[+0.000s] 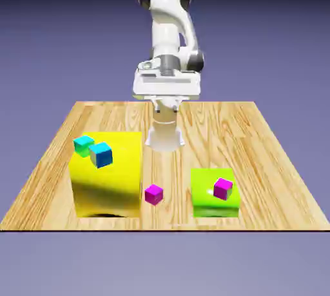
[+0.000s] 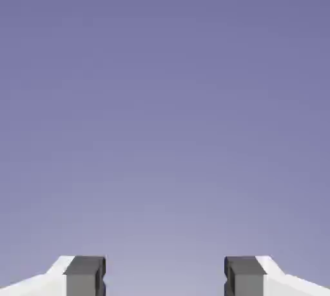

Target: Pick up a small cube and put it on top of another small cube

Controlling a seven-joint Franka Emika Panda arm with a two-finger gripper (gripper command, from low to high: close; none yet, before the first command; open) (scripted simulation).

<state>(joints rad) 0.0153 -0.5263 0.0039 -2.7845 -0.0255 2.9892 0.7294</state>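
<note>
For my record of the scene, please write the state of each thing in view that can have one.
Jaws: open, nothing between them
Cyan cube: on yellow block, ungripped
Blue cube: on yellow block, ungripped
Magenta cube: between the two blocks, ungripped
Other magenta cube: on green block, ungripped

In the hand view, the end effector's fingers (image 2: 85, 275) are cut off by the bottom edge.
</note>
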